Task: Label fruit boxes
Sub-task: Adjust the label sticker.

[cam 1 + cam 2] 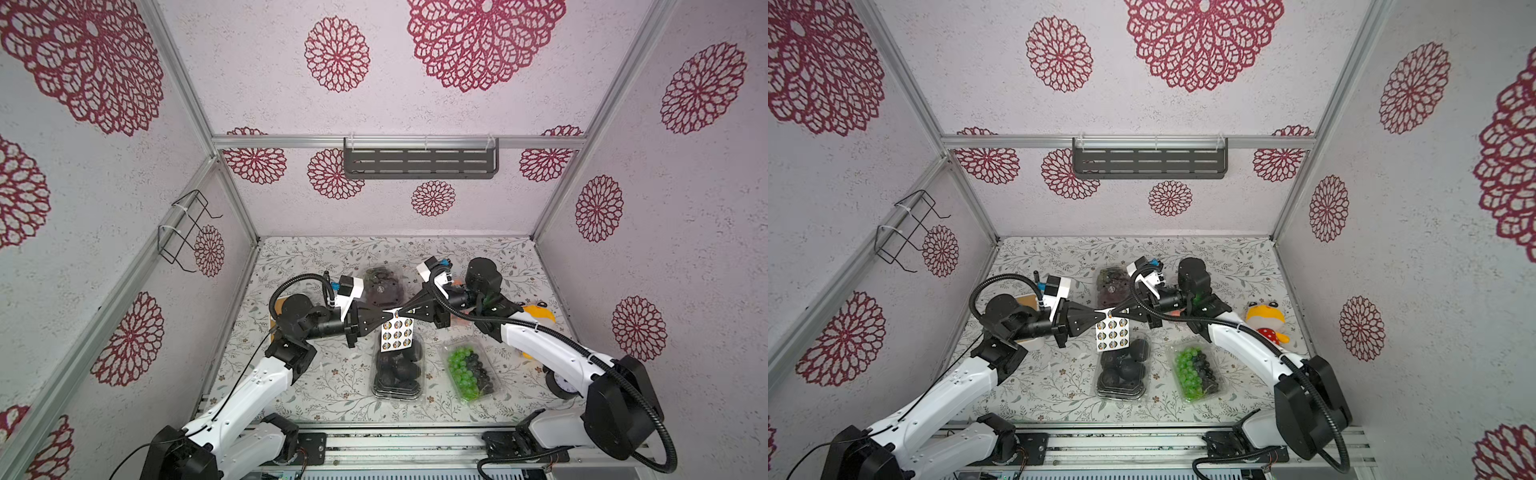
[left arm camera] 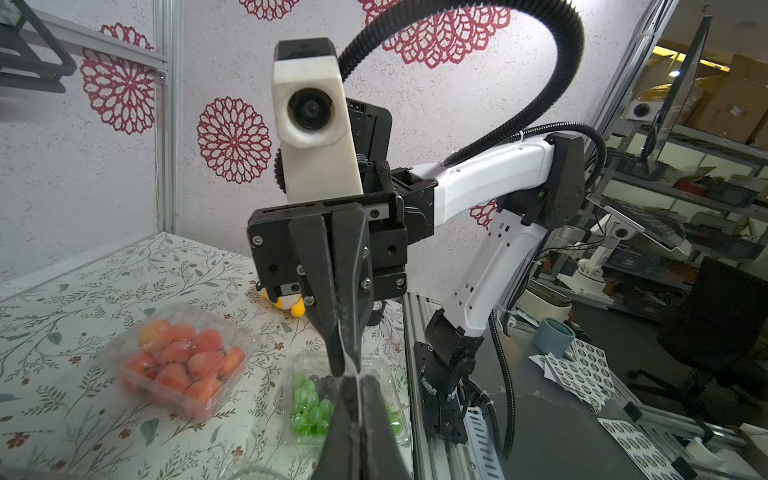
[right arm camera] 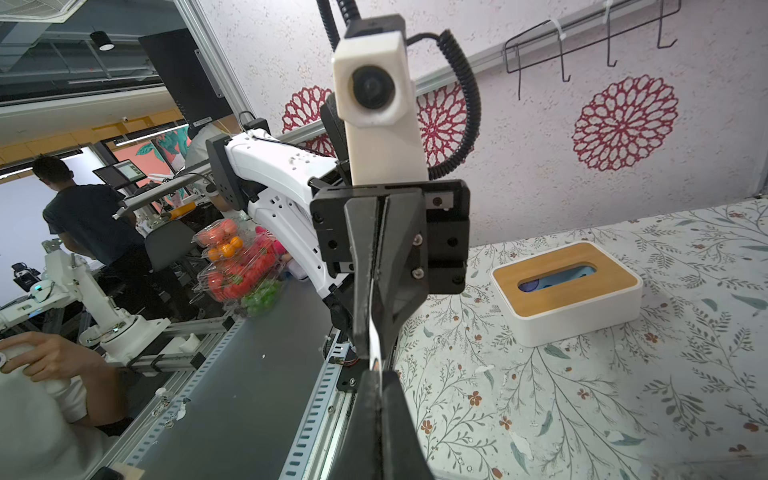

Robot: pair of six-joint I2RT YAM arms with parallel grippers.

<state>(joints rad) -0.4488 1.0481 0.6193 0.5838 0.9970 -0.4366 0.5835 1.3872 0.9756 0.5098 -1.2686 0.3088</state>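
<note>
Left gripper [image 1: 390, 312] and right gripper [image 1: 404, 310] are both clamping the sticker sheet [image 1: 397, 333] mid-frame. Just below, the black-fruit box [image 1: 397, 374] is lying lengthwise top-to-bottom, with open tabletop [image 1: 332, 374] stretching leftward.

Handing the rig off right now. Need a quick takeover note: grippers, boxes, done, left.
Grippers: left gripper and right gripper are both shut on the top edge of the sticker sheet, which hangs in the air over the black fruit box.
Boxes, all on the table: purple grape box at the back, green-and-black grape box on the right arm's side, strawberry box mostly under the right arm.
Done: sheet is lifted. No sticker clearly visible on any box.
Left: peel stickers, probably label all four.
</note>
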